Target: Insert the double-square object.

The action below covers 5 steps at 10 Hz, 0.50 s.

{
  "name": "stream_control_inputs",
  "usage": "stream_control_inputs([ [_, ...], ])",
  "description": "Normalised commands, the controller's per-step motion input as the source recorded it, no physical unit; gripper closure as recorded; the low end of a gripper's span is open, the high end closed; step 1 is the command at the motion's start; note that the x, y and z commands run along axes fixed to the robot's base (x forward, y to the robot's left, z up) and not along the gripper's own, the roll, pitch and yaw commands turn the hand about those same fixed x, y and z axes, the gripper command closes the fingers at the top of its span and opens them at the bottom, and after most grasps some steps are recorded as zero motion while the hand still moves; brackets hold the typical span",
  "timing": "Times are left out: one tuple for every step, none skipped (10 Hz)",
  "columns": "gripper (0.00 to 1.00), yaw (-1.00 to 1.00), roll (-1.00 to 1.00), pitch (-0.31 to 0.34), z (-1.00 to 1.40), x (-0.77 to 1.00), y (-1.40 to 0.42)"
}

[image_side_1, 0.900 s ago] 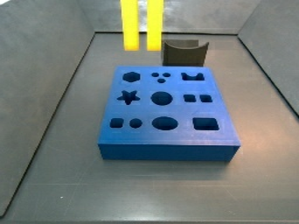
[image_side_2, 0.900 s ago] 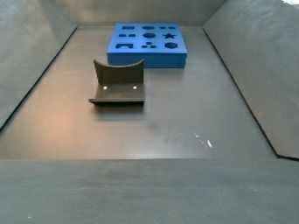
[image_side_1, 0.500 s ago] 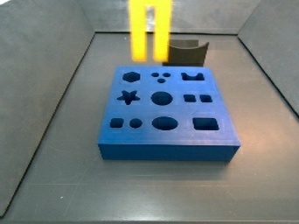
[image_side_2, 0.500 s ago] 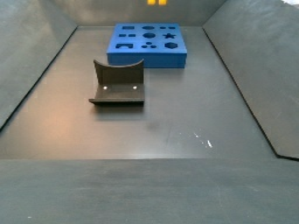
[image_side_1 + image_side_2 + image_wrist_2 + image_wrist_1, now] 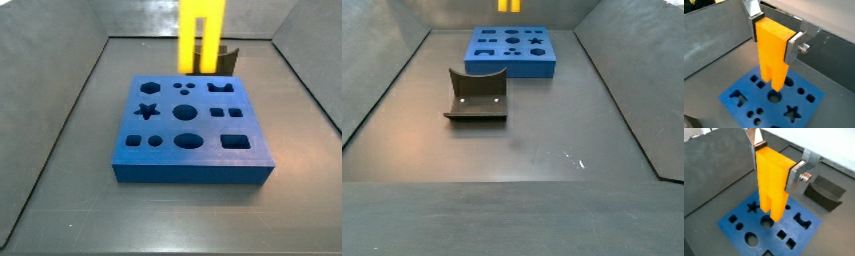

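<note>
Two square prongs hang straight down from the double-square object, a bright yellow piece held upright in the air above the blue block. In both wrist views it fills the middle of the frame, its prong tips hovering over the holes in the block's top face and not yet touching it. In a side view it shows at the upper centre, over the far edge of the block; in the other side picture only the prong tips peep in at the very top edge.

It looks like a rigid, solid moulded part, smooth-sided and probably light, so I would judge it unlikely to bend or crush but apt to slip or tilt if the grip were loose. Its narrow side edges near the joined upper end seem the sensible place to take hold, and that is where the gripper has it: the silver fingers pinch it from opposite sides near the top, leaving the prongs free below.

Around it, the blue block lies flat on the grey floor with its star, round and square cut-outs facing up. The dark grey curved block stands well apart from the blue block, left of centre in that side view, and shows at the right edge in a wrist view.
</note>
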Motion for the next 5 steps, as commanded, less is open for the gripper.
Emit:
stream_control_inputs([
  [1.00,0.00,0.17,-0.026,-0.03,1.00,0.00],
  [1.00,0.00,0.15,-0.023,-0.07,1.00,0.00],
  [1.00,0.00,0.11,0.000,-0.20,1.00,0.00],
  [1.00,0.00,0.08,0.101,-0.77,1.00,-0.13],
  [1.00,0.00,0.01,0.179,-0.80,0.99,-0.15],
])
